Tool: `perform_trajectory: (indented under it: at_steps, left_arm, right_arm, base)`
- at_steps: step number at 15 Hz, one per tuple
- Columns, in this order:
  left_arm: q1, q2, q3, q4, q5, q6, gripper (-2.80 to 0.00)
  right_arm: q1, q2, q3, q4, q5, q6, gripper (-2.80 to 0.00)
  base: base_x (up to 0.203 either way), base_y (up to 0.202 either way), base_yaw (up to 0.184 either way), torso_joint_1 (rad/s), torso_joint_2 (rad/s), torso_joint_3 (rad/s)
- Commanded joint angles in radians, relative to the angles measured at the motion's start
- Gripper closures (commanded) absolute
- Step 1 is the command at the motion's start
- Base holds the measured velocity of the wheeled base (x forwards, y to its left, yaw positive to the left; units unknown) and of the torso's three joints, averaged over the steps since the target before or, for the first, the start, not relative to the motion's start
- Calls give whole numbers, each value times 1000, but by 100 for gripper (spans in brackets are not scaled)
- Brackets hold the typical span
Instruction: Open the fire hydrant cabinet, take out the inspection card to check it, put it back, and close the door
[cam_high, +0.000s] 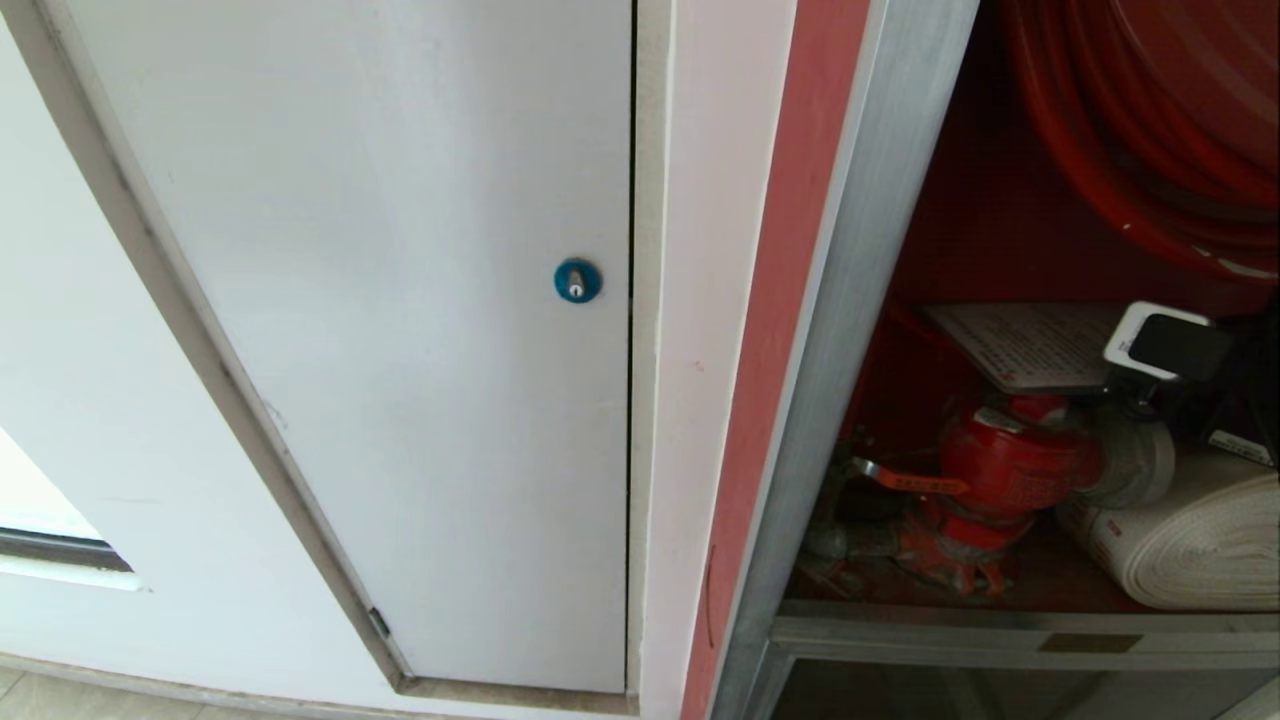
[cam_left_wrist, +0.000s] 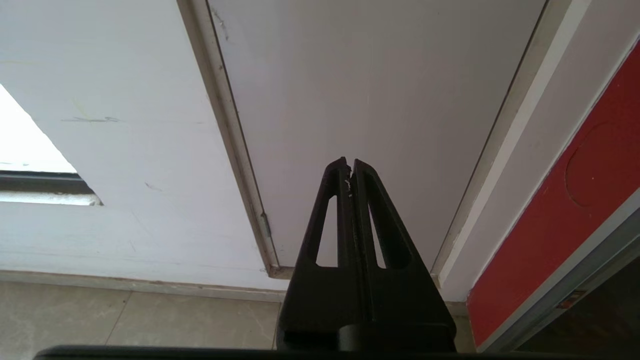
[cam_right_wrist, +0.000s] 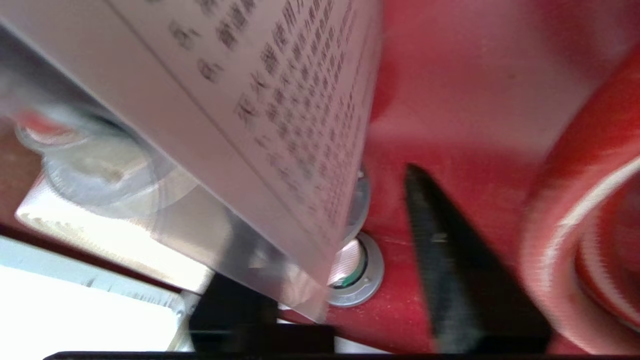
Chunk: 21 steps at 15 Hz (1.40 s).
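— Both grippers? Where's the thin white printed inspection card (cam_high: 1030, 345)?
— At three o'clock, lying atop the red valve (cam_high: 1010, 465) inside the red-lined silver-framed fire hydrant cabinet (cam_high: 850, 300); right gripper (cam_right_wrist: 380, 260) parted, card edge between its fingers; left gripper (cam_left_wrist: 350, 167) pressed closed, clear of the wall.

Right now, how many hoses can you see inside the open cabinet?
2. The red hose is coiled at the top of the fire hydrant cabinet; the white rolled hose lies on its floor, right of the red valve. Others may be hidden.
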<state>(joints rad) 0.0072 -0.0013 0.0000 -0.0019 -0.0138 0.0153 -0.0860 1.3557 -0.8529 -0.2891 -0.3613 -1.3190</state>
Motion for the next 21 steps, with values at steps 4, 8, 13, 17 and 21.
perform_trajectory:
  at_steps: [4, 8, 13, 17, 21]
  left_arm:
    - [1, 1, 2, -1, 0, 0, 0]
    - [0, 1, 2, 0, 0, 1, 0]
    - [0, 1, 2, 0, 0, 2, 0]
    - [0, 1, 2, -1, 0, 2, 0]
    - [0, 1, 2, 0, 0, 0, 0]
  right_arm:
    - [0, -31, 24, -2, 3, -8, -280]
    - [0, -93, 86, 3, 19, -23, -280]
    - [1, -206, 182, 6, 47, -47, -280]
    - [0, -313, 236, 9, 53, -66, -280]
    - [0, -466, 272, 110, 54, -67, -280]
  base:
    - [0, 0, 0, 0, 0, 0]
    - [0, 0, 0, 0, 0, 0]
    - [0, 0, 0, 0, 0, 0]
    - [0, 0, 0, 0, 0, 0]
    - [0, 0, 0, 0, 0, 0]
